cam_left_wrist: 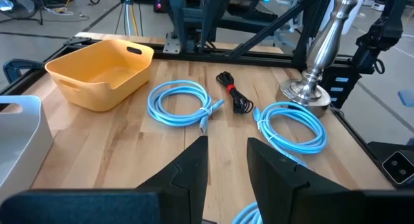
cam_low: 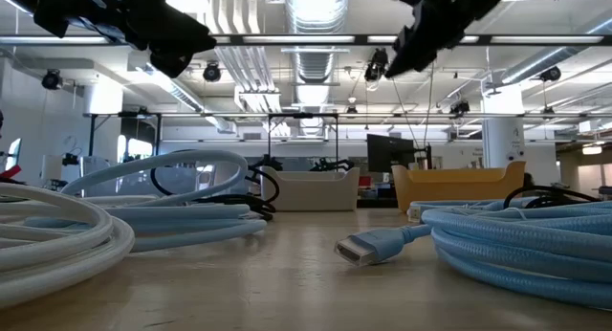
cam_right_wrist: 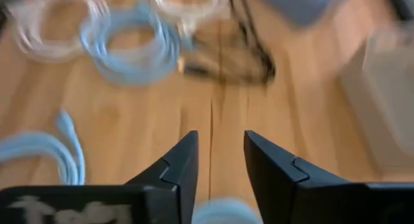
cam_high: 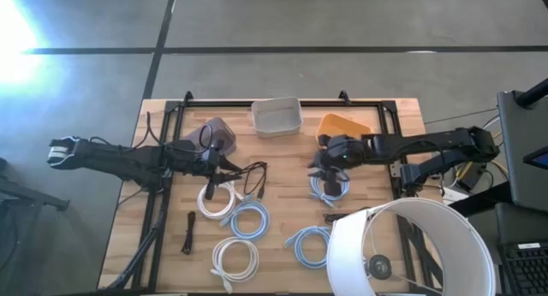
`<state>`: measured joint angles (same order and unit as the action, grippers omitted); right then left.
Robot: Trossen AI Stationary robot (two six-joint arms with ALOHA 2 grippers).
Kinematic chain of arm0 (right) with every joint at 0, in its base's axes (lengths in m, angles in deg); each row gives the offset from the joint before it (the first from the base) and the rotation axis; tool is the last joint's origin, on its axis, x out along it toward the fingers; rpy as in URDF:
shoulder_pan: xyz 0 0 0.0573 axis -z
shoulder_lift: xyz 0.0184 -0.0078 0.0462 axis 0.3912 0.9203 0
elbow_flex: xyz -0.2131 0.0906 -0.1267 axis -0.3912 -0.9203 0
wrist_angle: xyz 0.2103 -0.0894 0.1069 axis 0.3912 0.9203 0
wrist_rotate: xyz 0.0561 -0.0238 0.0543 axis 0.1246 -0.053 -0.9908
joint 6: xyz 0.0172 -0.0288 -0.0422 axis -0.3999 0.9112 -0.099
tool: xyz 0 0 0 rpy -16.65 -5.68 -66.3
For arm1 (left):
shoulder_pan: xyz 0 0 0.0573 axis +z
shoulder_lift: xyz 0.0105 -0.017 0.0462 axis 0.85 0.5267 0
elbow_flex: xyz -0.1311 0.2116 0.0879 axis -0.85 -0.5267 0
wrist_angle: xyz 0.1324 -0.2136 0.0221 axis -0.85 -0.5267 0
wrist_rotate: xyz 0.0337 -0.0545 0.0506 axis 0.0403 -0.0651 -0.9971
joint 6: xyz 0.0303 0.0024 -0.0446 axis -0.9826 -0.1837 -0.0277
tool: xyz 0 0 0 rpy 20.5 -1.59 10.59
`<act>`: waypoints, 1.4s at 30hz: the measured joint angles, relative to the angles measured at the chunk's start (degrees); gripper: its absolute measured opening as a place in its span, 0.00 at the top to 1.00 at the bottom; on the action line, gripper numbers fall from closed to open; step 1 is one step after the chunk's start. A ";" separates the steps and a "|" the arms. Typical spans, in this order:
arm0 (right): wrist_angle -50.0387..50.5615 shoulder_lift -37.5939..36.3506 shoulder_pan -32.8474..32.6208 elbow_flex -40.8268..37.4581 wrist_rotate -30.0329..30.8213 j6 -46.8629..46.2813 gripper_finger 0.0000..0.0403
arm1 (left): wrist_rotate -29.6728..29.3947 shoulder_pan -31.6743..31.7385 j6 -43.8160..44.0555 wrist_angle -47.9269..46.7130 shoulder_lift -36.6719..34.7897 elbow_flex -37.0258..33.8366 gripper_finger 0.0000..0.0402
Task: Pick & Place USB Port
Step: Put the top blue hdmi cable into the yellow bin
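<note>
Pale blue, limp and light, the coiled cable (cam_high: 329,186) just beneath my right claw (cam_high: 324,164), parted and empty, is best pinched across its bundled loops.

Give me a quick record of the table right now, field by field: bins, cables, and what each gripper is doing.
bins: white bin, orange bin and purple bin along the far side
blue cables: three coils, e.g.
white cables: two coils, e.g.
black cables: one loose, two bundled
left gripper: open, empty, near the purple bin
right gripper: open, empty, above a blue coil
lamp: near right corner
</note>
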<state>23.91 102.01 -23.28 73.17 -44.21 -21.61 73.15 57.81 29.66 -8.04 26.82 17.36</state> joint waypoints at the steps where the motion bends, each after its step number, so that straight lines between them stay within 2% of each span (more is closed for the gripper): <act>1: 2.33 0.71 0.00 0.22 0.56 -0.97 0.67 | 0.00 0.00 0.03 -0.02 0.06 -0.02 0.72; 5: 9.12 3.23 0.02 -0.59 3.73 -5.20 0.62 | 0.00 -0.04 0.09 0.02 0.13 -0.13 0.72; 11: 13.23 7.66 0.02 -3.11 6.10 -11.12 0.58 | 0.02 -0.04 0.12 0.02 0.18 -0.13 0.72; 16: 19.96 10.66 -0.24 -3.11 5.81 -16.94 0.57 | 0.04 -0.04 1.06 0.00 0.20 -0.13 0.72; 20: 24.46 12.12 -1.86 -3.11 4.93 -15.04 0.57 | 0.22 -0.02 1.11 -0.03 0.20 -0.13 0.72; 24: 24.99 13.00 -3.53 -3.41 1.09 -13.97 0.57 | 0.24 -0.02 1.17 -0.11 0.20 -0.13 0.72; 35: 23.94 20.07 -8.18 -3.60 0.50 -13.84 0.57 | 0.26 -0.02 1.19 -0.35 0.20 -0.13 0.72; 42: 23.93 25.62 -8.52 -3.35 0.22 -10.41 0.60 | 0.26 -0.02 1.21 -0.55 0.23 -0.13 0.72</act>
<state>47.83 127.62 -31.80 69.82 -43.99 -32.02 73.42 57.79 30.87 -8.58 27.05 17.23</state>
